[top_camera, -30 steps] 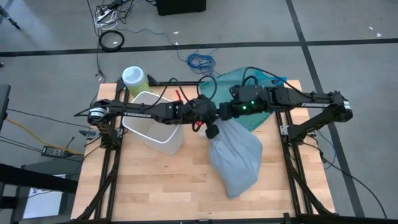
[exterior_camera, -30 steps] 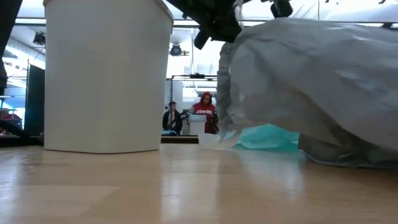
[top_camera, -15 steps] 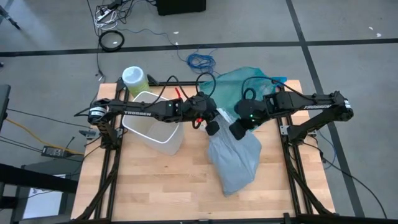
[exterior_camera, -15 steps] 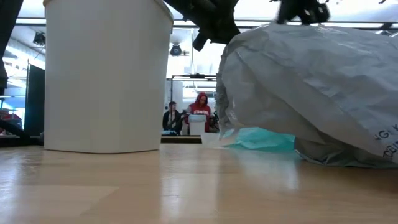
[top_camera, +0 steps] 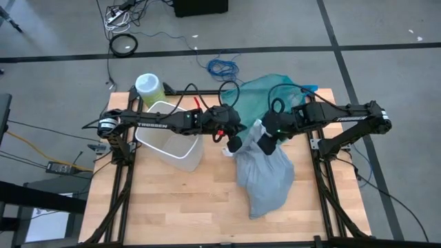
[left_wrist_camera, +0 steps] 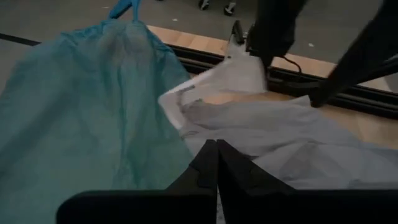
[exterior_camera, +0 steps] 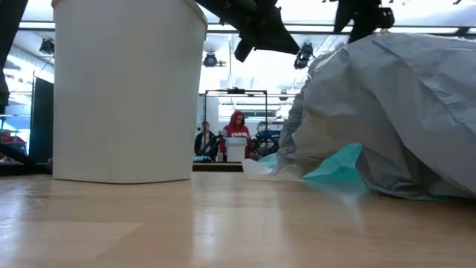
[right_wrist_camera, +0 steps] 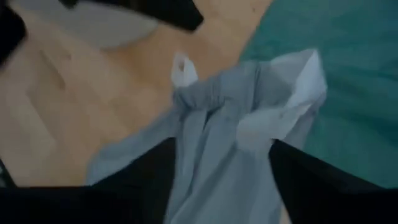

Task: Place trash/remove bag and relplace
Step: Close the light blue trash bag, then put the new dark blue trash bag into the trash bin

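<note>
The pale grey bag (top_camera: 265, 176) lies on the table at centre right, its bunched top (right_wrist_camera: 217, 99) raised. My right gripper (top_camera: 266, 142) is open, one finger on each side of that top. My left gripper (top_camera: 231, 142) is shut and hangs just left of the bag's top; the low view shows that gripper (exterior_camera: 242, 48) apart from the bag (exterior_camera: 387, 112). The white bin (top_camera: 172, 136) stands on the table at the left. No trash shows. My right gripper has the bag's gathered top (right_wrist_camera: 214, 115) standing between its open fingers (right_wrist_camera: 292, 171), which come at it from above and slant down. Whether either finger touches the plastic I cannot tell. The bag's body rests on the table.
A teal plastic bag (top_camera: 275, 88) lies at the table's far edge, and a corner of that bag (exterior_camera: 335, 165) shows under the grey bag. A yellow-green roll (top_camera: 148, 86) stands at the far left corner. Bare wood lies toward the near edge (top_camera: 179, 207). People sit in the room behind (exterior_camera: 238, 134).
My right gripper has moved from beside my left gripper toward the table's near edge and a little right, over the bag's top. The bag's upper end has drawn away from my left gripper toward the right; its body has stayed on the table.
</note>
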You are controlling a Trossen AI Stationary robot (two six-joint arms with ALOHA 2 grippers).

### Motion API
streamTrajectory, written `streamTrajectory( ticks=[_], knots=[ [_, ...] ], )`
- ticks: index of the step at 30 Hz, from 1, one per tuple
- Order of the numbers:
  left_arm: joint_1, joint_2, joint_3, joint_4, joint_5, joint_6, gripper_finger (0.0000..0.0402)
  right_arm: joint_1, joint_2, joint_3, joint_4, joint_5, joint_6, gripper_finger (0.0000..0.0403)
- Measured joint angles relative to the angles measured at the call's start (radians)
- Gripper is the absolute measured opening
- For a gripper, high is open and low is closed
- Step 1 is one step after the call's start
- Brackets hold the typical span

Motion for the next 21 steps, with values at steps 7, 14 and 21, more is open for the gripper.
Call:
streamTrajectory(
  ticks=[7,14,21],
  knots=[
    [0.000,0.000,0.000,-0.024,0.057,-0.002,0.0007,0.004,-0.001,-0.005,-0.419,-0.023,0.230,0.0308],
    [0.003,-0.015,0.000,-0.046,0.176,-0.064,0.0007,-0.057,-0.064,-0.067,-0.313,0.305,0.511,0.0285],
    [0.009,-0.116,0.001,-0.017,0.269,-0.160,0.0007,-0.268,-0.068,-0.090,-0.389,0.473,0.847,0.0252]
  ],
)
